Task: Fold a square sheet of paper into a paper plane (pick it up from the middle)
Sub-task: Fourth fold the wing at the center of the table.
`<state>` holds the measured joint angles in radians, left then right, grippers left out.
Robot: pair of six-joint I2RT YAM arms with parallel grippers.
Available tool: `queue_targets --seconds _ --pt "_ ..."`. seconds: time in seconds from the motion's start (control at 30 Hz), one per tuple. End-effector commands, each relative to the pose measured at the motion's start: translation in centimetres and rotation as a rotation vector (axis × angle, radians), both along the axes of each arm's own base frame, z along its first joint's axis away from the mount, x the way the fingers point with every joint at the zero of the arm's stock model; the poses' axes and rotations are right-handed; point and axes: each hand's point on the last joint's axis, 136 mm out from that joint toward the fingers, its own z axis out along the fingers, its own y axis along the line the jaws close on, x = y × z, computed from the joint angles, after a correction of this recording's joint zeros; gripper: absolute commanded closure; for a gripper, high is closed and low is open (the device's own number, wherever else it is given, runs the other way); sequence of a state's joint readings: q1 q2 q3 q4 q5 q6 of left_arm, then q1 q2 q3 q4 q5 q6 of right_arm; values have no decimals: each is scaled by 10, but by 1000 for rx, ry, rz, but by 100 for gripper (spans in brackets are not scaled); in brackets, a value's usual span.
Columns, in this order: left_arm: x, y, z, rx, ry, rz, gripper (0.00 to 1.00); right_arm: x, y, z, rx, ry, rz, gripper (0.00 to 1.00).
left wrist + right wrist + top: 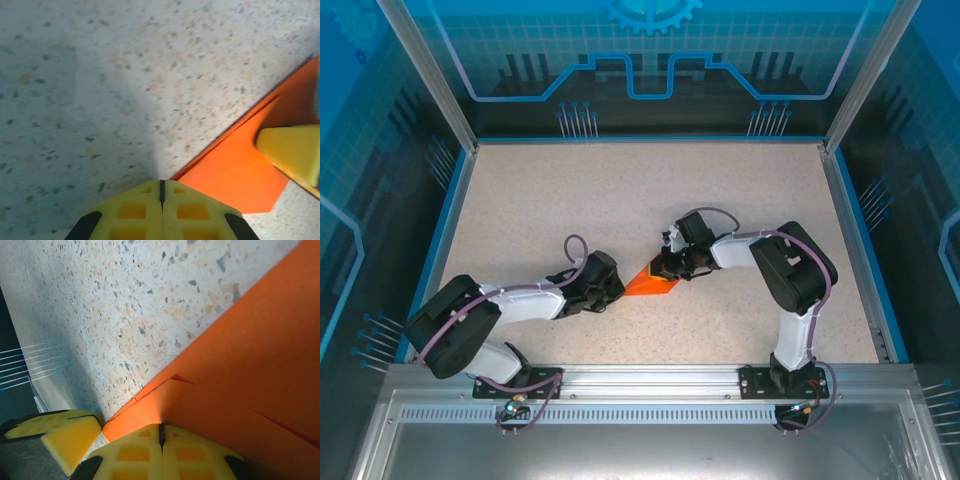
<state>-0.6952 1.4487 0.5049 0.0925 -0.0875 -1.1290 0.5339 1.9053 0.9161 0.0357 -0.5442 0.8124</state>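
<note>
Creased orange paper wedge (pixel 650 285) pictured flat at the middle of the speckled table (pixel 620 190), left gripper (pixel 161 187) placed at its corner, jaws pressed together, right gripper (pixel 161 432) set over it, jaws likewise closed.

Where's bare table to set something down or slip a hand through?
Free on the table: the far half up to the back wall; the near patch between the left arm and the right arm; the strip right of the right arm. Crowded: mid-table, where the left pincer and right pincer meet at the orange paper.
</note>
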Motion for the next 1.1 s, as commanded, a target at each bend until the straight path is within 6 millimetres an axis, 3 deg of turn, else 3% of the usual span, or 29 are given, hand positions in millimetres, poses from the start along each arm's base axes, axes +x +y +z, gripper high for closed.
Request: queue_targets --seconds 0.0,0.17,0.4,0.47,0.8,1.07 --pt "-12 20 -22 61 62 44 98 -19 -40 -58 -210 129 -73 100" --pt "-12 22 -23 75 59 42 98 -19 -40 -58 -211 129 -72 100" --pt "20 -14 38 -45 -104 -42 97 -17 -41 -57 -212 126 -82 100" --pt "26 -26 48 -105 -135 -51 97 -25 -48 -63 -226 146 -98 100" --pt "44 -60 21 -246 -100 -13 100 -24 -48 -63 -209 149 -114 100" --pt "39 -51 4 -224 -68 49 100 -24 -48 -63 -207 151 -114 100"
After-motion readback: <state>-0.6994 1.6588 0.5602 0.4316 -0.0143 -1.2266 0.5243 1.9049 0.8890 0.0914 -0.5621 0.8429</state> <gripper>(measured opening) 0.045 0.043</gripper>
